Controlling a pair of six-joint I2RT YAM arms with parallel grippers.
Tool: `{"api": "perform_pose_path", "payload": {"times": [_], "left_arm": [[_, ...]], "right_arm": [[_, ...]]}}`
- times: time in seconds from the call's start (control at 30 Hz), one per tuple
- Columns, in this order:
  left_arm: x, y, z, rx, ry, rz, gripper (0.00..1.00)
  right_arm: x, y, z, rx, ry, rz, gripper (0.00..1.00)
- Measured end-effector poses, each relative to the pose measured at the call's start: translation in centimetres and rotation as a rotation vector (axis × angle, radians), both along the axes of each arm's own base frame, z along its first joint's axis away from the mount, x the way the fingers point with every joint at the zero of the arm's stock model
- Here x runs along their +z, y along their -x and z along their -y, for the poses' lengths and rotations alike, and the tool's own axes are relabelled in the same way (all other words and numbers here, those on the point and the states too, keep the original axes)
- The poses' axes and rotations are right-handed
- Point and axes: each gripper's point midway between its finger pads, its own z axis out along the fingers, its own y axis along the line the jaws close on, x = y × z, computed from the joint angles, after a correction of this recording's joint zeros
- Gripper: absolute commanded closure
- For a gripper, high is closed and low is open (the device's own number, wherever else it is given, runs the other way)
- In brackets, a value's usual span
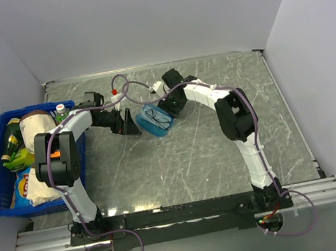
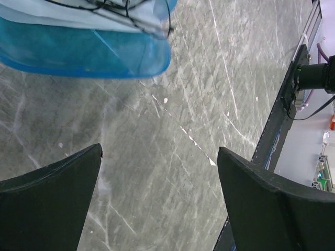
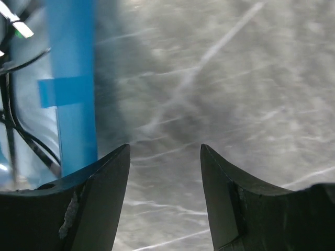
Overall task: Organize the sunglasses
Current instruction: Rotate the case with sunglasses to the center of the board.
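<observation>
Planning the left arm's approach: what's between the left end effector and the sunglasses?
Left wrist view: past the left end effector, bare table, then the wall of the blue case; the sunglasses sit inside it.

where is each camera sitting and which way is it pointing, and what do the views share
Top external: fixed above and behind the arm bases, looking down on the table; the left arm and right arm show whole, plus the basket and the case.
Left wrist: on the left arm's wrist, looking along the table toward the case; the open left pincer fills the bottom corners.
Right wrist: on the right arm's wrist, looking down beside the case; the open right pincer shows below.
Shared: all three show the case holding the sunglasses.
</observation>
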Motion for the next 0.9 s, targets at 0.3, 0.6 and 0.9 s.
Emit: {"api": "perform_pose_path", "payload": {"times": [0.3,0.6,0.9], "left_arm": [[0.0,0.0,0.0,0.000,0.000,0.000,0.04],[0.2,-0.3,0.0,0.008,-0.008,-0.002,0.03],[2.3,-3.4,2.1,0.007,-0.023,0.017,0.34]], "right_arm": [[-0.3,2.8,-1.4,0.005,-0.025,-0.051,0.37],[0.0,4.3,-1.7,-0.052,-0.106,-0.144,0.37],[3.8,3.7,1.3,-0.208,-0.317,-0.230,0.40]]}}
